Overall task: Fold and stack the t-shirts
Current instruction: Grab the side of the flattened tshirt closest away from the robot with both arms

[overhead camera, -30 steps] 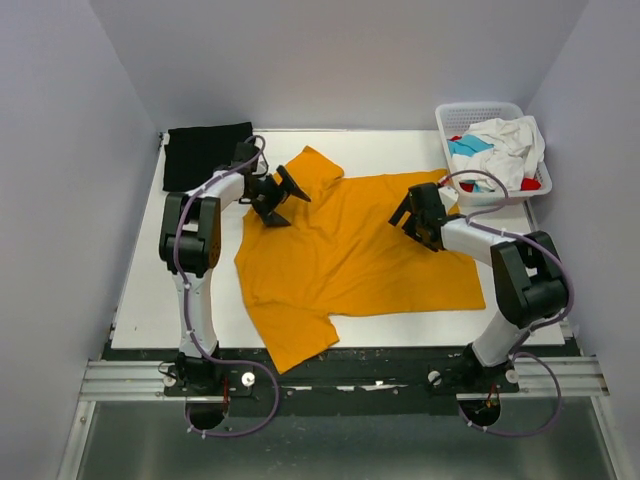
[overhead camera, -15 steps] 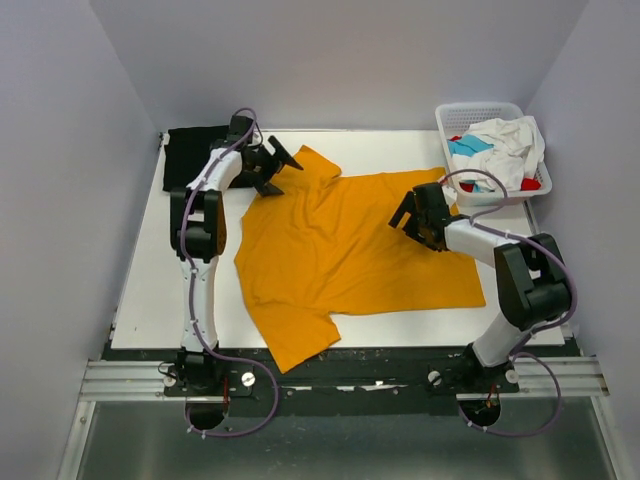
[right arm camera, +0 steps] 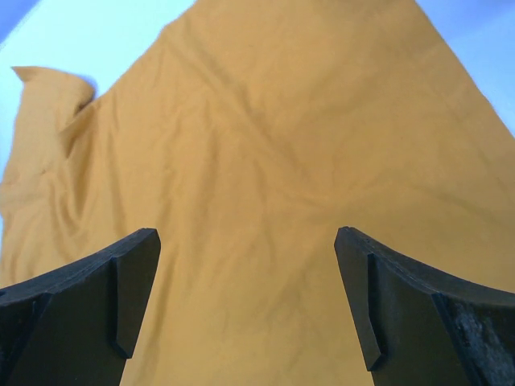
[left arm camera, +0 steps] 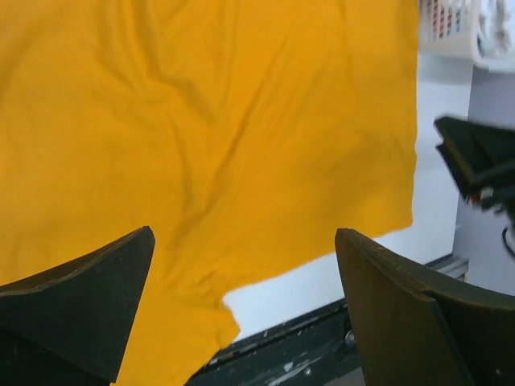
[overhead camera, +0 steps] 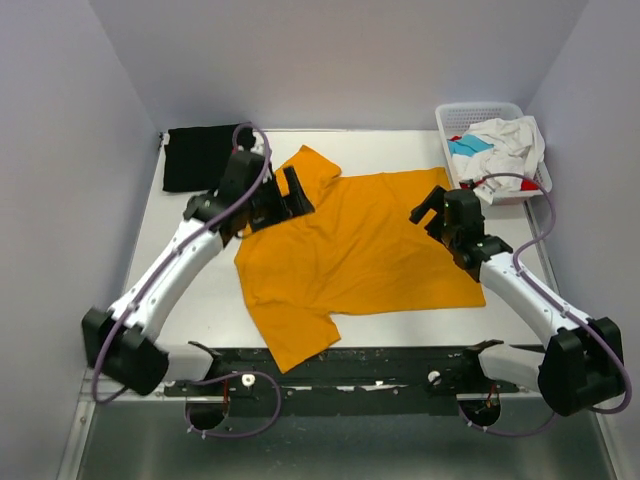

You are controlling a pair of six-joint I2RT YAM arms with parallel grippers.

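- Since half a second ago, both arms have been raised and stretched outward. The left pincer has been carried a little nearer along the mustard-orange t-shirt, and the right pincer has been shifted slightly toward that shirt's far right corner.
- The mustard-orange t-shirt is seen spread flat on the tabletop. Its long axis is judged to run left to right, with the sleeves at the left and the hem at the right.
- The left pincer is held over the shirt's far left shoulder, beside the far sleeve. Its fingers are spread wide, and nothing is caught between them.
- The right pincer is held over the shirt's far right hem corner. It is likewise spread, with only cloth seen beneath it.
- No contact between fingertips and cloth is seen in either wrist view.
- The coming move is judged to turn on this: the cloth lies directly beneath each pincer, and each arm is nearer to its own end of the shirt, so the far edge could be pinched at both ends.
- One black t-shirt is counted, lying folded beyond the orange shirt's left end.
- One basket is counted beyond the orange shirt's right end. White, teal and red cloth is heaped in it, so the exact number of shirts there cannot be told.
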